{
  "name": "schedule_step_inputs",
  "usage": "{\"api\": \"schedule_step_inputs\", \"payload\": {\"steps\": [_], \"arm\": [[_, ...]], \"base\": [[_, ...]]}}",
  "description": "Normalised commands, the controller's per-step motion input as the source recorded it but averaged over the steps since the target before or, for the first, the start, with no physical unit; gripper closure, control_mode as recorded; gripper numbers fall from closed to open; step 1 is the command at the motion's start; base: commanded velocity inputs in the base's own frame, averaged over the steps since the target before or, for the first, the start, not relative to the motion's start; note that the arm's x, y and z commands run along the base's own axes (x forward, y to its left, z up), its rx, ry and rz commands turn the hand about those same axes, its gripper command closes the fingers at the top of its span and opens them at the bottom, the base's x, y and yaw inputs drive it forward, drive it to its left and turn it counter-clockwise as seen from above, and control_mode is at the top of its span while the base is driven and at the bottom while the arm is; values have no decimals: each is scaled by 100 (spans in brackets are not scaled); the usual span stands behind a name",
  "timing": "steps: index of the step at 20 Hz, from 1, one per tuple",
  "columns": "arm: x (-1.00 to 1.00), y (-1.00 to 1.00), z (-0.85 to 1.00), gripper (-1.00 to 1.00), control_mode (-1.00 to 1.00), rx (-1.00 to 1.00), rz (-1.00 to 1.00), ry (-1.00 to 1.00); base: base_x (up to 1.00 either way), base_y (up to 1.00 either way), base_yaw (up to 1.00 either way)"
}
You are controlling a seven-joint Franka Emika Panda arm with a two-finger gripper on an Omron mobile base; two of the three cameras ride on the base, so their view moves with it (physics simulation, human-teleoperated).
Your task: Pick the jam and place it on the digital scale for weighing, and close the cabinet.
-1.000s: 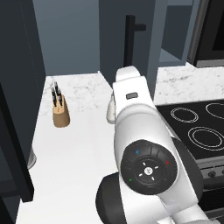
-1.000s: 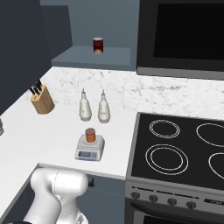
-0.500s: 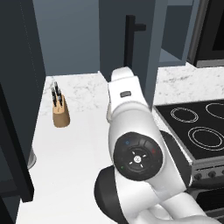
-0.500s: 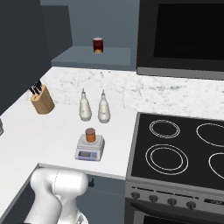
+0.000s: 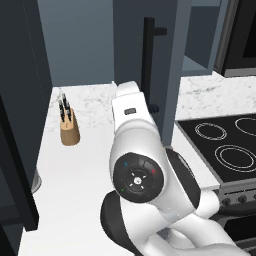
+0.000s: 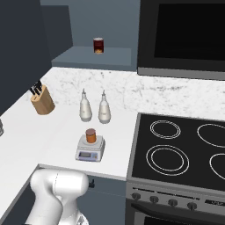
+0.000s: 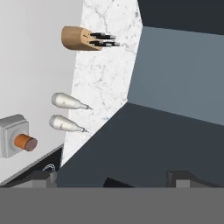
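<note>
- Orange-brown jam (image 6: 90, 136) sits centred on the digital scale (image 6: 90, 149), so weighing looks done.
- Gripper (image 7: 109, 177) jaws stand apart and empty, facing the cabinet (image 5: 159, 65) door, apparently ready to push it shut.
</note>
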Motion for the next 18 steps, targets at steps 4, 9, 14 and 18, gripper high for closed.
{"api": "schedule_step_inputs", "payload": {"steps": [4, 9, 14, 18], "arm": [[17, 9, -5, -100, -100, 0, 0, 0], [12, 0, 0, -100, -100, 0, 0, 0], [31, 0, 0, -100, -100, 0, -1, 0], [42, 0, 0, -100, -100, 0, -2, 0]], "base": [[0, 0, 0], [0, 0, 0], [0, 0, 0], [0, 0, 0]]}}
